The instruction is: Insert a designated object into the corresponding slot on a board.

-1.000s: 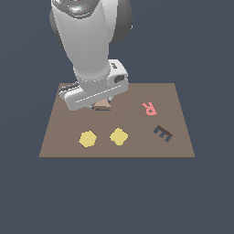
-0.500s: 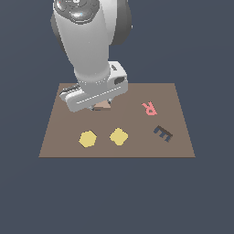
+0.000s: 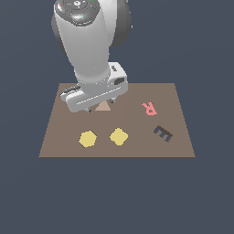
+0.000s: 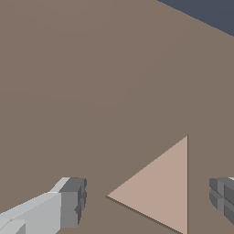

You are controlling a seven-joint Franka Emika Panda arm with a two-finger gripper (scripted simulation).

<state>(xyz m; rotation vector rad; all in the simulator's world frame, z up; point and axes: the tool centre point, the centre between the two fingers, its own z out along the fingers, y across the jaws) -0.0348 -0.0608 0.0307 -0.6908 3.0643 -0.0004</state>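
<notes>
The tan-pink triangle block [image 4: 162, 187] lies flat on the brown board [image 4: 91, 68]. In the wrist view my gripper [image 4: 148, 201] is open, one fingertip on each side of the triangle with a gap on both sides. In the exterior view the triangle [image 3: 104, 106] peeks out from under the hand, and the gripper [image 3: 100, 109] sits low over the board [image 3: 59, 137], toward its far left part. The triangular slot is hidden or out of view.
A yellow hexagon [image 3: 87, 139] and another yellow shape [image 3: 119, 136] lie on the near half of the board. A pink letter R [image 3: 149, 108] and a dark E-shaped cut-out [image 3: 162, 133] are on the exterior view's right.
The hand covers less of the triangle than before. The shapes on the board have not moved.
</notes>
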